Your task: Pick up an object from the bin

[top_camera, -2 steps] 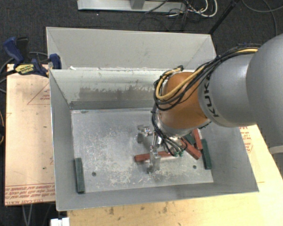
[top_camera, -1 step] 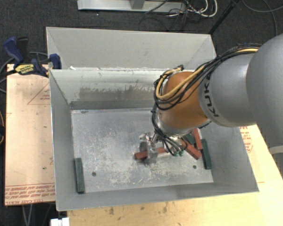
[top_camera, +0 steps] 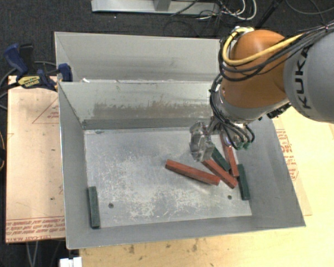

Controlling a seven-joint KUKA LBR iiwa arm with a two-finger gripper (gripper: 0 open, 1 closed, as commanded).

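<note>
Currently, end effector (top_camera: pixel 202 148), open or closed cannot be told, hangs low at the right of the bin (top_camera: pixel 156 102) above a heap of red and green bars (top_camera: pixel 229 174), probably because the long red bar (top_camera: pixel 192 172) is the nearest pick; lone green bar (top_camera: pixel 93 207) far left.

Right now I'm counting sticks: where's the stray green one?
The stray green stick lies by the bin's lower-left corner in the camera view, far from the heap at the tool.

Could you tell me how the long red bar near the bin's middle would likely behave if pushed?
The long red rectangular bar looks straight and stiff, so it would probably slide or pivot, not bend. Its flat faces suggest it won't roll.
</note>
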